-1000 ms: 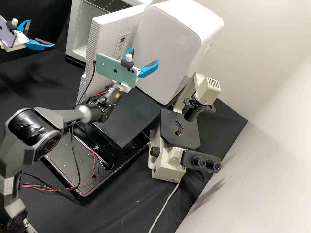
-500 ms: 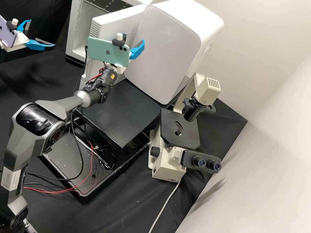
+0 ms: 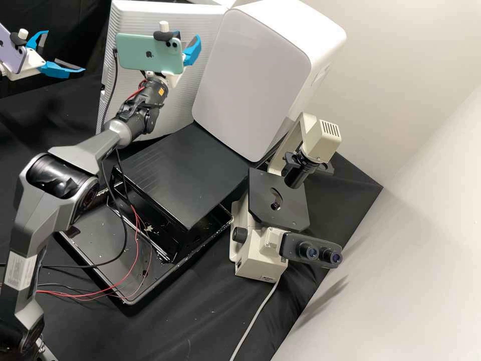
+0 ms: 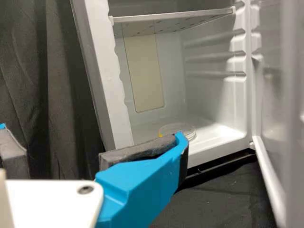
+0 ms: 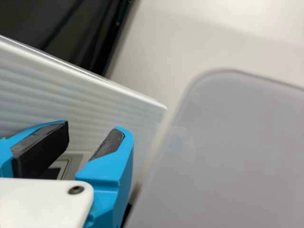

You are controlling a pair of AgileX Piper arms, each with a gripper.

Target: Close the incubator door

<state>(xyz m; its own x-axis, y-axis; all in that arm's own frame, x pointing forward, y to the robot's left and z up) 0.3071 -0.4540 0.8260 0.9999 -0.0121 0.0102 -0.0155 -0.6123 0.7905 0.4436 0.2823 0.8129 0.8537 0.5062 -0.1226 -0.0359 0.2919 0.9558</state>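
"If the door (image 3: 175, 108) is to shut, which end effector is nearer?"

"Right end effector (image 3: 187, 36), by my reading. It's upper left of the high view, spread, nothing pinched; the door stands upright just behind it, ribbed side facing it. Left end effector (image 3: 64, 51), farther left, is spread too."

"Touching?"

"Can't tell. The phone (image 3: 150, 52) hides some of the right one, and the left wrist view cuts the door off, blurred."

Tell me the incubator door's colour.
The incubator door is white, best seen in the high view.
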